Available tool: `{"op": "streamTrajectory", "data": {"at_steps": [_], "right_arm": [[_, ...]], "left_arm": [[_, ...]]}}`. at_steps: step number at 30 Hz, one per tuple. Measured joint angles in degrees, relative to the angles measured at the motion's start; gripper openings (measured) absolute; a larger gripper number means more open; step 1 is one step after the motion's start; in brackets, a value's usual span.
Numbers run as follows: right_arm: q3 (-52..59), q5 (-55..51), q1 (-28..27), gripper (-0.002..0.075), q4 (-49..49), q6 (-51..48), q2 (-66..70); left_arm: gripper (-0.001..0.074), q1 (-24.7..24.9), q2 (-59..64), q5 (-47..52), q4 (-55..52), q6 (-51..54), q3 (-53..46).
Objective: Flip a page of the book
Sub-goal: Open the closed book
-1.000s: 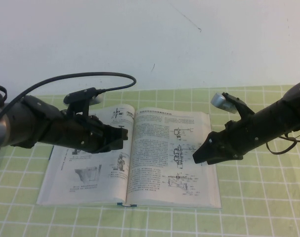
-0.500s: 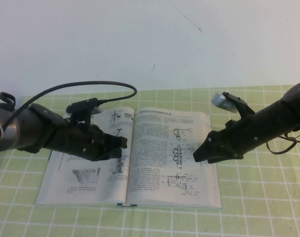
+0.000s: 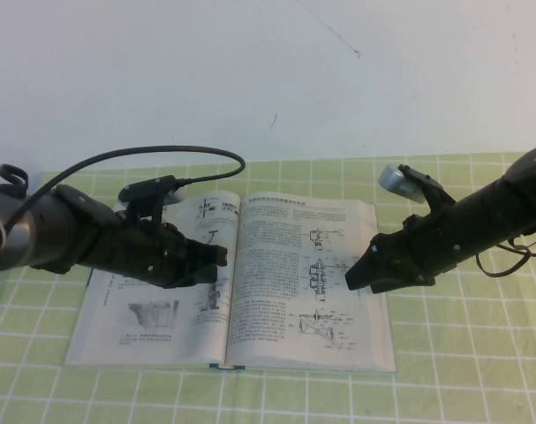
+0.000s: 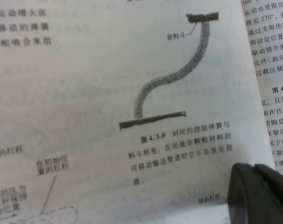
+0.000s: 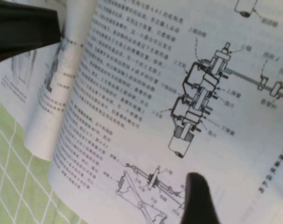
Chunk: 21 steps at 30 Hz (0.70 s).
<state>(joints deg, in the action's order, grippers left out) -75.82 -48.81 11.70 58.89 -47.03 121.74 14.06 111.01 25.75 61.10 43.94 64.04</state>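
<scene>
The book [image 3: 232, 283] lies open and flat in the lower centre of the high view, on a worktop [image 3: 479, 371] covered by a green cloth with a white grid. A dark teal cover edge shows at the foot of the spine. Both exposed leaves carry dense black text and line diagrams.

The left gripper [image 3: 216, 256] is positioned at centre left of the high view, over the left-hand leaf and just beside the gutter. In the left wrist view, its fingers [image 4: 258, 196] appear as a dark wedge with only a thin seam between them, that is, pressed together with nothing held. They sit low over the paper; contact cannot be confirmed.

The right gripper [image 3: 354, 278] is positioned at centre right of the high view, over the outer portion of the page [image 3: 307, 283], the right-hand leaf, near its printed mechanical diagrams. Its tip tapers to a dark point. The right wrist view shows two dark fingers [image 5: 199, 198] over the page [image 5: 178, 93], which lies flat. This gripper is open; whether it touches the paper cannot be determined.
</scene>
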Motion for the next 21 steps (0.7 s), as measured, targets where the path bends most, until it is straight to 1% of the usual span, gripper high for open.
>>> {"op": "streamTrajectory", "data": {"at_steps": [13, 21], "right_arm": [[0.0, 1.5, 2.2, 0.0417, -0.3, 0.4, 0.0], [-0.1, 2.6, 2.3, 0.0415, -3.6, 2.0, 0.0]], "left_arm": [[-0.0002, 0.0, 0.0, 0.0, 0.0, 0.1, 0.0], [-0.0003, 0.0, 0.0, 0.0, 0.0, 0.1, 0.0]]}}
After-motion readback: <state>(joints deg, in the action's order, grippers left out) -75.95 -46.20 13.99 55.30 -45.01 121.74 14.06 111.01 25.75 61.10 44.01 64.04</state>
